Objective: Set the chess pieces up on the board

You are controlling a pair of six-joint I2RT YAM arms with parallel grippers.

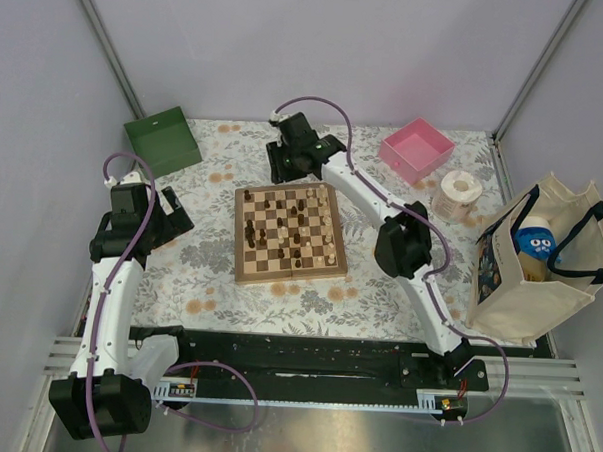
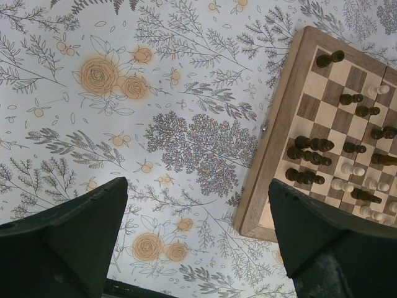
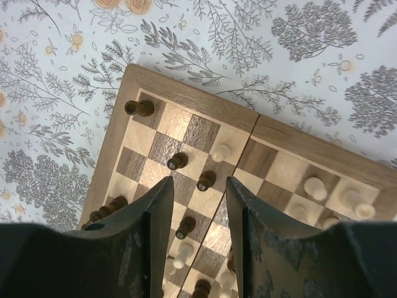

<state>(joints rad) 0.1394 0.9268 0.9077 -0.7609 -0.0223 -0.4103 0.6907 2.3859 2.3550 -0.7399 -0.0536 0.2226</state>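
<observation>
The board (image 1: 289,277) lies in the middle of the flowered surface (image 1: 194,281), and the chess pieces (image 1: 298,222) stand scattered over its squares (dark and pale mixed together). The right pincer (image 3: 198,186) hangs over the board's far side, fingers slightly apart and clamped on nothing, with a dark pawn (image 3: 206,180) just past the tips. The left pincer (image 2: 197,183) hovers spread wide above the cloth beside the board's left edge, holding nothing.

No text, label, brand, number or sign can be read on anything in view
</observation>
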